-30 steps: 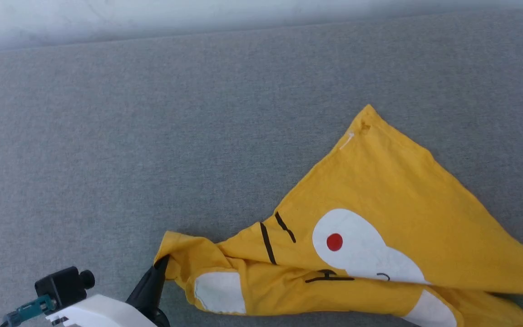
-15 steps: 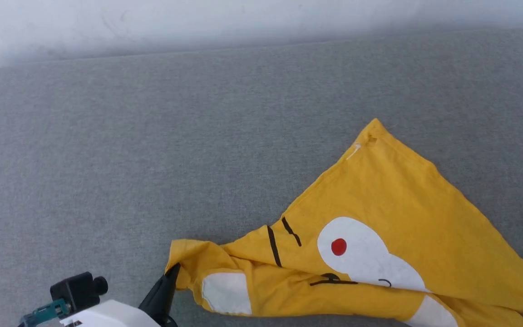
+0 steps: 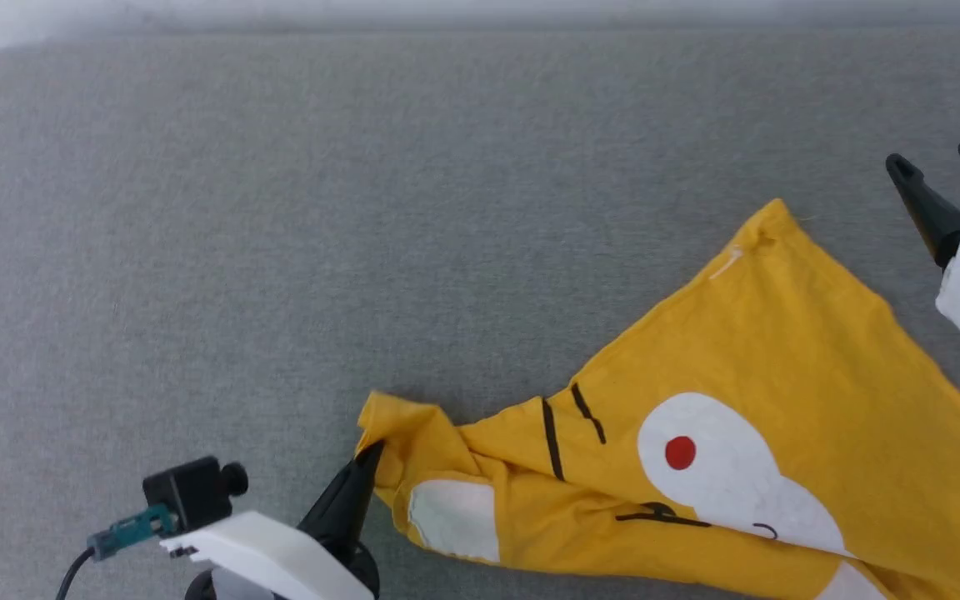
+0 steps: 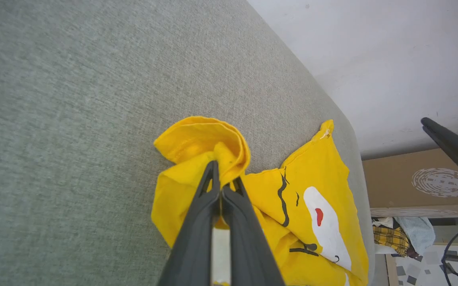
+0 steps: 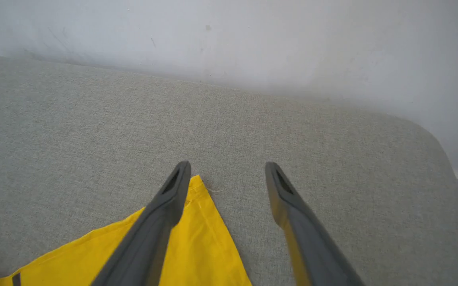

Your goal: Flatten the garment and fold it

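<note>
**Reader:** Fig. 1, far left. What is your left tool doing?

**Robot:** My left gripper (image 4: pixel 223 174) has its two dark fingers pressed together on a bunched fold at the left end of the garment (image 3: pixel 738 367). In the left wrist view the yellow cloth curls up and over my fingertips. My wrist camera (image 3: pixel 192 492) sits just left of the fingers in the head view.

**Reader:** And the garment itself?

**Robot:** It lies on the grey cushion (image 3: pixel 363 208), in the lower right of the head view. The pinched end is crumpled. From there the cloth spreads rightward as a rough triangle, fairly flat, with its apex pointing toward the pale wall (image 5: pixel 253 39). From left to right the print reads: a white patch near the crumpled end, two thin black strokes, then a larger white patch bearing a red dot.

**Reader:** Far right?

**Robot:** My right gripper (image 3: pixel 934 158) holds nothing, and its fingers stand wide apart. It is near the apex of the cloth, to its right. In the right wrist view one finger crosses the yellow tip and the other lies over bare grey cushion. I cannot tell whether either finger touches the cloth.
</note>
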